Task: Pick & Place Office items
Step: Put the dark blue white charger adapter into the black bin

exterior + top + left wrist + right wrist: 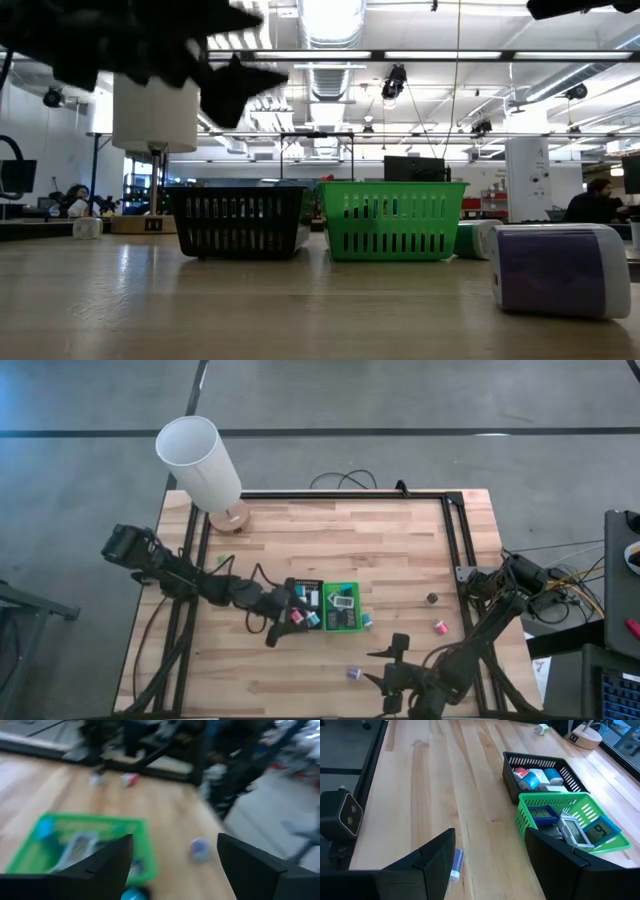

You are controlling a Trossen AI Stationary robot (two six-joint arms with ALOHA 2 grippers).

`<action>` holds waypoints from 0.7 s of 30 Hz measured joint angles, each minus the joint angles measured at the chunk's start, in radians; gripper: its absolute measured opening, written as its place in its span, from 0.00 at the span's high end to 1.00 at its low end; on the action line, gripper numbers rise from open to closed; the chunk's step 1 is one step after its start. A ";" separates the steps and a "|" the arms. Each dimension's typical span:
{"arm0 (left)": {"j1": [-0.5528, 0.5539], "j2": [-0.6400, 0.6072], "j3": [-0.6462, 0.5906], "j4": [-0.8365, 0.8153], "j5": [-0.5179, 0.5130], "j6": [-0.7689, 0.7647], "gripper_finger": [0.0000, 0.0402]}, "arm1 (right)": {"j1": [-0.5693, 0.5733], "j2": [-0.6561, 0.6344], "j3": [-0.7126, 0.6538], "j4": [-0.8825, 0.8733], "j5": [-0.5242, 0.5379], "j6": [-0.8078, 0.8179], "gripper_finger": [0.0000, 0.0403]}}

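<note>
My left gripper (284,618) (175,840) hangs open over the near left part of the black tray (303,603), with nothing between its fingers. The black tray holds pink, teal and white office items (535,777). The green tray (341,607) beside it holds a few blocky items (570,827). Loose on the table lie a purple item (354,673), a teal one (367,620), a pink one (440,626) and a black one (432,598). My right gripper (386,663) (490,832) stands open above the table, just right of the purple item (454,862).
A tall white cylinder lamp (200,460) on a round wooden base stands at the far left corner. A small green piece (222,560) lies behind my left arm. A black frame rail (455,530) runs along the far and right edges. Bare wood lies between lamp and trays.
</note>
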 joint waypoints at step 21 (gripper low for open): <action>-0.230 0.228 0.619 -0.816 0.016 0.199 0.27 | 0.000 -0.198 0.002 -0.087 -0.002 -0.117 0.41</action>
